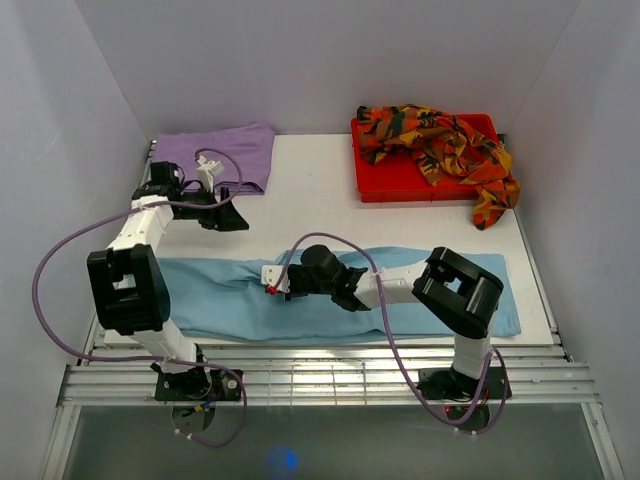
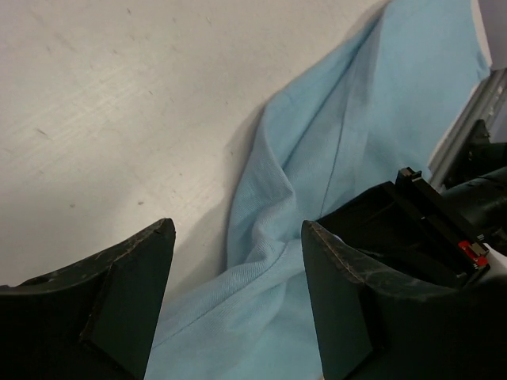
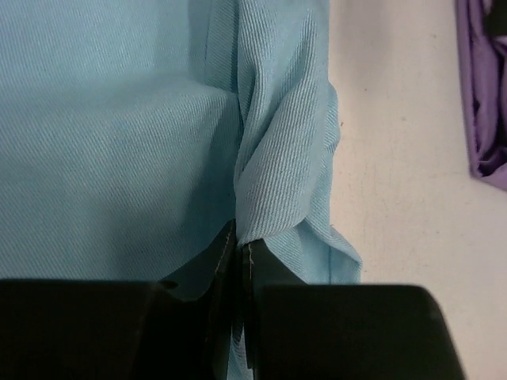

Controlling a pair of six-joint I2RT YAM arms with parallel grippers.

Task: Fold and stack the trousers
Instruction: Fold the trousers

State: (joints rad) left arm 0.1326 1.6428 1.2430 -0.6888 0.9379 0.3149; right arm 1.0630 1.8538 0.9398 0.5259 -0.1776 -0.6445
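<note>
On the desk (image 1: pixel 320 190), the light blue trousers (image 1: pixel 220 295) are pinched by the right claw (image 3: pixel 242 252) while the left claw (image 2: pixel 238 233) is held open.

White matte tabletop (image 1: pixel 320 190), enclosed on three sides by plain pale grey walls (image 1: pixel 330 60). Silver slotted aluminium rails (image 1: pixel 300 380) along near edge. Even, diffuse lighting.

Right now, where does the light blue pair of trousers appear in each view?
Top external: light blue trousers lie across the near half.
Left wrist: lower centre to upper right.
Right wrist: left and centre, pinched by the right tool.
Shared landmark: the white table.
</note>
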